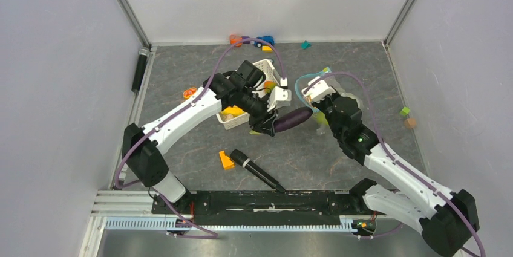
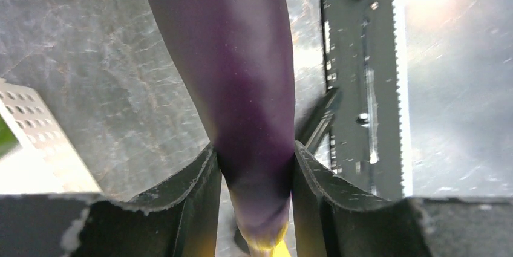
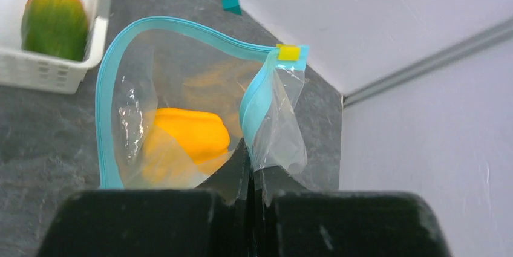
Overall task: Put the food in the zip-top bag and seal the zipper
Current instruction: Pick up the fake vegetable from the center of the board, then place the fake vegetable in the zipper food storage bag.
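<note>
A purple eggplant (image 1: 293, 119) hangs above the table's middle, pointing toward the bag. My left gripper (image 1: 267, 125) is shut on its stem end. In the left wrist view both pads press the eggplant (image 2: 230, 57), gripper (image 2: 254, 166). The clear zip-top bag (image 3: 136, 87) is held up with its mouth wide. Its light-blue zipper (image 3: 181, 26) curves in an open loop, also seen as the zipper (image 1: 300, 81) from above. My right gripper (image 3: 251, 169) is shut on the bag's edge beside the zipper; in the top view that gripper (image 1: 313, 91) is right of the eggplant. An orange-yellow pepper (image 3: 187, 133) lies inside.
A white slotted basket (image 1: 233, 121) holding more food sits under my left arm; a green-orange fruit (image 3: 54, 21) shows in it. A black microphone (image 1: 257, 169) and an orange block (image 1: 225, 160) lie near the front. Small toys (image 1: 251, 40) line the back wall, and blocks (image 1: 406, 117) lie at the right.
</note>
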`<state>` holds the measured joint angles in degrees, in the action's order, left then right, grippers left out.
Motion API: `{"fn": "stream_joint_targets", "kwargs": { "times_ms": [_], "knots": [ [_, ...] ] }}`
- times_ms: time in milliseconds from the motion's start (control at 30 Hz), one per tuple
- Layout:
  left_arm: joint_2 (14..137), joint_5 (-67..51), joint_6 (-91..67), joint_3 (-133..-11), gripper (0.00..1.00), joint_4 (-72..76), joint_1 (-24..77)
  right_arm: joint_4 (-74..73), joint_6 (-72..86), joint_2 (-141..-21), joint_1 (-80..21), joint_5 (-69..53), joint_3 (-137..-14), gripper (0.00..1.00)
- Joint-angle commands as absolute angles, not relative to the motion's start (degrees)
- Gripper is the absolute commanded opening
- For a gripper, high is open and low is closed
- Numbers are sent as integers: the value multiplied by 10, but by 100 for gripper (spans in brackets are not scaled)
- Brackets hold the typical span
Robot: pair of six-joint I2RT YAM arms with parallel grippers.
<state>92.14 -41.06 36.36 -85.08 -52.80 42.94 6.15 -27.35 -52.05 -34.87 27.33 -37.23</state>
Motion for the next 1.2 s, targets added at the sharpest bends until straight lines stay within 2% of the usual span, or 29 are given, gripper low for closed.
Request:
{"fn": "stream_joint_targets", "kwargs": {
  "times_ms": [0,333,567,833,1167],
  "knots": [
    [902,-461,186,-856,2,-493,431,79,-404,-553,-351,167,-391,0],
    [927,-422,60,-848,2,-426,432,55,-356,-537,-351,68,-366,0],
    [974,-445,-17,-878,2,-412,436,81,-341,-511,-352,73,-347,0],
    [1014,-408,-113,-881,2,-358,440,32,-349,-488,-360,-119,-343,0],
    [1063,-383,-230,-943,2,-332,440,42,-357,-473,-372,-186,-324,0]
  ]
}}
